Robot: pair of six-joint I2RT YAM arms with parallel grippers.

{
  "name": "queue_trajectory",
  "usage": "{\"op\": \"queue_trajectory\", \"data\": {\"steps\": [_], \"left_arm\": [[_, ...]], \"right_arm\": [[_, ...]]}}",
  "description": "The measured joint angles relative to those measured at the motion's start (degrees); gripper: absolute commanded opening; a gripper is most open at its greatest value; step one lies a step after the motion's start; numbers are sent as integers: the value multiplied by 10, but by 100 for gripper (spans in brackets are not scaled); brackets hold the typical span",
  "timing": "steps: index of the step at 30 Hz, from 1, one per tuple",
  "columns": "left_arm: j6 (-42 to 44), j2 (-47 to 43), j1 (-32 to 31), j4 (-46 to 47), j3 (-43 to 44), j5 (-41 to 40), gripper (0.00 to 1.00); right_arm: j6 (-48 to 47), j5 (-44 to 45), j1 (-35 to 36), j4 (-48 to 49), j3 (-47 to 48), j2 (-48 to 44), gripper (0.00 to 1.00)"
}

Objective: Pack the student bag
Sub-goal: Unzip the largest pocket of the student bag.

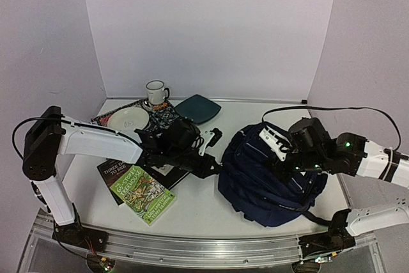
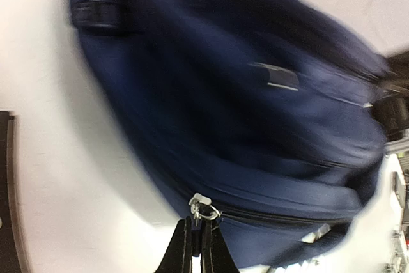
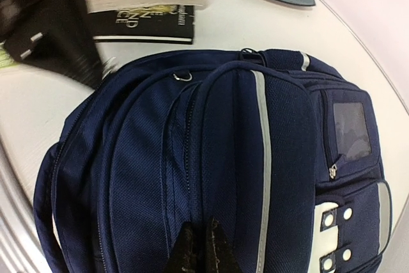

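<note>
The student bag [image 1: 268,180], a big navy backpack with a pale stripe, lies on the table at the right. My left gripper [image 2: 198,223] reaches in from the left to the bag's near-left edge. It is shut on the white zipper pull [image 2: 200,202] of a closed zip. The left wrist view is blurred. From the right, my right gripper [image 3: 204,227] presses down on top of the bag [image 3: 223,158], shut with a fold of the navy fabric pinched between its tips beside the grey stripe [image 3: 263,158].
A green book [image 1: 142,193] and a black book [image 1: 115,171] lie left of the bag under the left arm. Behind them are a white plate [image 1: 128,119], a white mug [image 1: 155,93], a patterned placemat [image 1: 163,114] and a dark teal plate [image 1: 198,108].
</note>
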Motion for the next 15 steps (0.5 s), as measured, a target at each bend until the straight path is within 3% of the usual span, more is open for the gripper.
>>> {"op": "queue_trajectory", "data": {"steps": [8, 15], "left_arm": [[51, 11, 58, -27, 8, 23, 0], [110, 91, 76, -49, 76, 34, 1]], "right_arm": [[-23, -75, -3, -19, 3, -39, 0], [-45, -130, -7, -56, 25, -37, 0]]}}
